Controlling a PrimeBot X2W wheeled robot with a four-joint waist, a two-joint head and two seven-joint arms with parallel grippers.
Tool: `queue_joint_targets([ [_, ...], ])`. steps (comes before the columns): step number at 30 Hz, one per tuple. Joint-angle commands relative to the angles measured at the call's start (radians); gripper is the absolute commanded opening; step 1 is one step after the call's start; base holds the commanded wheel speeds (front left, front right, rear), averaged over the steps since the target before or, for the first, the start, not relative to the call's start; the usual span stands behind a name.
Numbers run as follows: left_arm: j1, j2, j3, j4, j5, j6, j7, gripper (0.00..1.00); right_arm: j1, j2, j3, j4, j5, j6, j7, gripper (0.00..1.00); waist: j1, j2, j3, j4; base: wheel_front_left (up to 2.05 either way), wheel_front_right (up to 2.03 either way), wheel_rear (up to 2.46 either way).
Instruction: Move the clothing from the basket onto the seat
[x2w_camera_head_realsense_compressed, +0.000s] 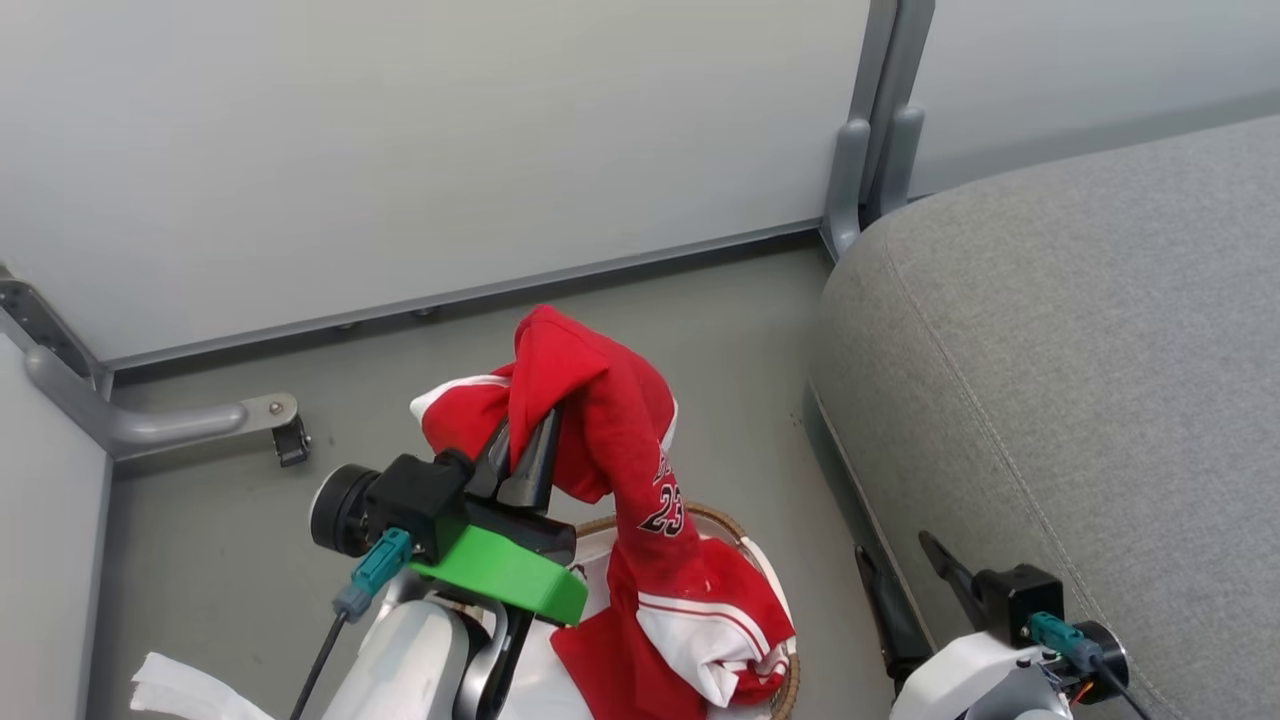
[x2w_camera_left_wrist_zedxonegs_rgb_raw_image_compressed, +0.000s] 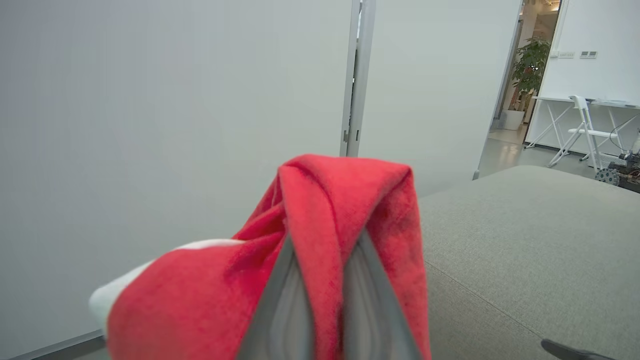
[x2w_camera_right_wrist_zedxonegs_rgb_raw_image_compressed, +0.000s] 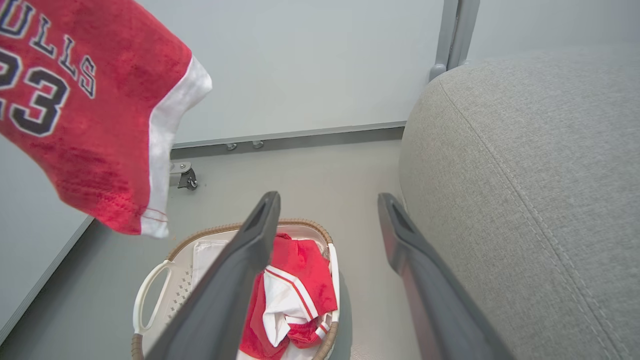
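Note:
My left gripper (x2w_camera_head_realsense_compressed: 530, 425) is shut on a red jersey (x2w_camera_head_realsense_compressed: 620, 440) printed with a dark "23". It holds the jersey well above the basket (x2w_camera_head_realsense_compressed: 742, 528), with the cloth draped over the fingers (x2w_camera_left_wrist_zedxonegs_rgb_raw_image_compressed: 285, 305). The jersey (x2w_camera_right_wrist_zedxonegs_rgb_raw_image_compressed: 85, 100) hangs free at the upper left of the right wrist view. A second red and white garment (x2w_camera_right_wrist_zedxonegs_rgb_raw_image_compressed: 295, 290) lies crumpled in the cream basket (x2w_camera_right_wrist_zedxonegs_rgb_raw_image_compressed: 150, 285) on the floor. The big grey seat (x2w_camera_head_realsense_compressed: 1050, 380) stands just right of the basket. My right gripper (x2w_camera_head_realsense_compressed: 893, 550) is open and empty, low beside the seat's edge (x2w_camera_right_wrist_zedxonegs_rgb_raw_image_compressed: 525, 175).
White partition walls with grey metal posts (x2w_camera_head_realsense_compressed: 865, 130) close off the back and left. A caster foot (x2w_camera_head_realsense_compressed: 290, 440) sits on the grey floor at left. A white sheet (x2w_camera_head_realsense_compressed: 180, 690) lies at the lower left. The basket's white liner (x2w_camera_right_wrist_zedxonegs_rgb_raw_image_compressed: 207, 255) shows beside the garment.

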Motion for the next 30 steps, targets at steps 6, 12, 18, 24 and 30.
queue_joint_targets([
  [6, 0.025, -0.003, -0.003, -0.022, 0.007, -0.007, -0.001, 0.0, -0.017, -0.003, 0.135, -0.066, -0.002, -0.001, -0.005, 1.0, 0.0001, 0.0, -0.018, 0.009, 0.0, 0.0, 0.0],
  [12, 0.02, -0.003, -0.037, -0.02, -0.025, -0.008, -0.001, 0.0, -0.115, -0.007, 0.336, -0.147, 0.02, -0.001, -0.005, 1.0, 0.0001, 0.0, -0.008, 0.02, 0.0, 0.0, 0.0],
  [18, -0.002, -0.003, -0.086, -0.021, -0.053, -0.008, -0.001, 0.0, -0.236, -0.006, 0.407, -0.123, 0.012, -0.001, -0.005, 1.0, 0.0001, 0.0, 0.002, 0.043, 0.0, 0.0, 0.0],
  [24, -0.009, -0.003, -0.143, -0.025, -0.088, -0.008, -0.001, 0.0, -0.292, -0.004, 0.431, -0.074, 0.08, -0.001, -0.005, 0.0, 0.0001, 0.0, 0.004, 0.072, 0.0, 0.0, 0.0],
  [30, 0.02, -0.003, -0.145, -0.015, -0.094, -0.008, -0.001, 0.42, -0.277, -0.005, 0.423, -0.074, 0.167, -0.001, -0.005, 0.0, 0.0001, 0.0, 0.006, 0.057, 0.0, 0.0, 0.0],
])
